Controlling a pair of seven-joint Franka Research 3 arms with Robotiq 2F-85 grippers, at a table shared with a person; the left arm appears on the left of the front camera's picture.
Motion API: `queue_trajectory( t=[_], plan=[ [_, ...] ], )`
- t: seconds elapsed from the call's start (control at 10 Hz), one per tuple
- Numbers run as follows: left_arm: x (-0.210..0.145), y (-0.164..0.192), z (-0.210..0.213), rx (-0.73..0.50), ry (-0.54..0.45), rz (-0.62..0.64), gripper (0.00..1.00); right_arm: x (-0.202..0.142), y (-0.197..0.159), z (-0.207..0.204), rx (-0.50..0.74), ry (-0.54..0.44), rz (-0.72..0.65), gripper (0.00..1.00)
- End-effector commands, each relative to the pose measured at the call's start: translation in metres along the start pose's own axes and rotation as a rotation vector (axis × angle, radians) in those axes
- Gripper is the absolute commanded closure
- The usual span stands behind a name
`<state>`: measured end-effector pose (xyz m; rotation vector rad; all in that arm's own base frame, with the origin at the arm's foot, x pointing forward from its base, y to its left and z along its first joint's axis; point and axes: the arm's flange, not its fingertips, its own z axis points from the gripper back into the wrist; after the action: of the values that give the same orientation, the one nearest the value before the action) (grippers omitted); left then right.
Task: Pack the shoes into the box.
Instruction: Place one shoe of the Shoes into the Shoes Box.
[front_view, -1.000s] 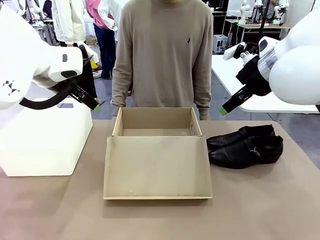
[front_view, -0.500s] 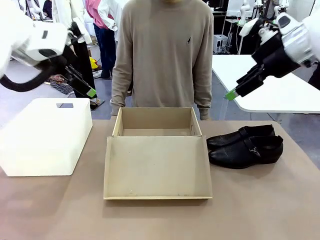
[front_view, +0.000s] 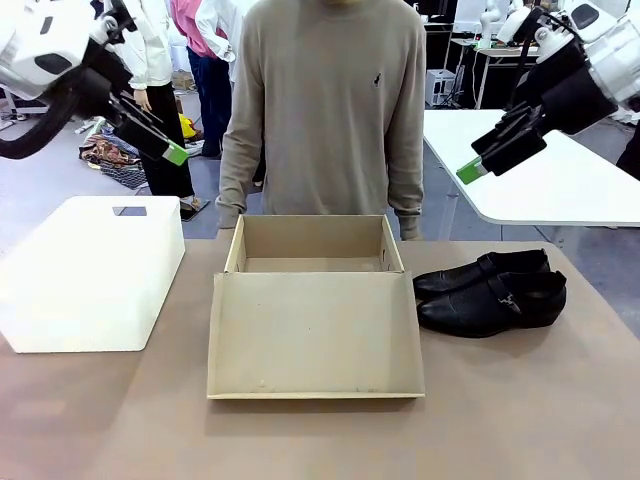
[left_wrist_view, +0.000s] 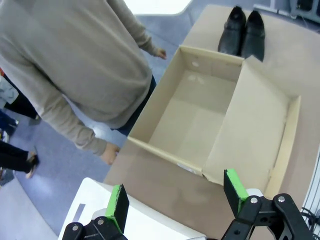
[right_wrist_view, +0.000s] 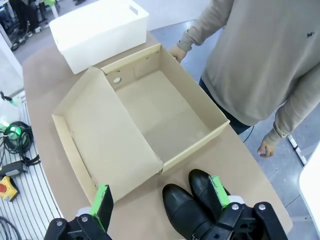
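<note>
The shoes (front_view: 490, 292) are laid side by side on the bench (front_view: 520, 410), just beside the box (front_view: 313, 232) on the robot's right, with the pointed toes turned toward it. The box is set at the middle of the bench with its flap lid (front_view: 315, 335) folded down flat toward the robot, so that the bare cardboard floor is exposed. A white box (front_view: 90, 290) is placed close beside it on the robot's left. A person (front_view: 325, 100) is stood at the far edge, directly behind the box, arms hung at the sides. The left claw (left_wrist_view: 177, 196) and the right claw (right_wrist_view: 160, 195) are both held high above the bench, each spread wide with nothing gripped.
</note>
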<state>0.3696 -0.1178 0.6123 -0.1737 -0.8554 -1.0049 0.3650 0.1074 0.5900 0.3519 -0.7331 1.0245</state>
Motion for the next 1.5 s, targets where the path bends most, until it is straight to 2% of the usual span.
queue_trajectory(
  t=[0.0, 0.4, 0.5, 0.6, 1.1, 1.4],
  plan=[
    [0.002, 0.01, 0.001, -0.018, -0.042, 0.015, 0.0, 0.003, -0.004, 0.002, 0.01, -0.02, 0.031, 0.0],
    [0.009, 0.015, -0.005, 0.001, -0.03, 0.068, 0.0, 0.002, -0.006, 0.0, 0.001, -0.017, 0.026, 0.0],
    [0.009, 0.015, -0.006, 0.011, -0.016, 0.067, 0.0, 0.002, -0.004, 0.0, -0.042, -0.008, 0.02, 0.0],
    [0.004, 0.011, -0.003, -0.003, -0.026, 0.064, 0.0, 0.0, -0.001, 0.001, -0.01, 0.001, 0.003, 0.0],
    [0.004, 0.011, -0.003, -0.003, -0.026, 0.064, 0.0, 0.0, -0.001, 0.001, -0.01, 0.001, 0.003, 0.0],
    [0.004, 0.011, -0.003, -0.003, -0.026, 0.064, 0.0, 0.004, -0.017, 0.014, -0.042, 0.085, 0.071, 0.0]
  ],
)
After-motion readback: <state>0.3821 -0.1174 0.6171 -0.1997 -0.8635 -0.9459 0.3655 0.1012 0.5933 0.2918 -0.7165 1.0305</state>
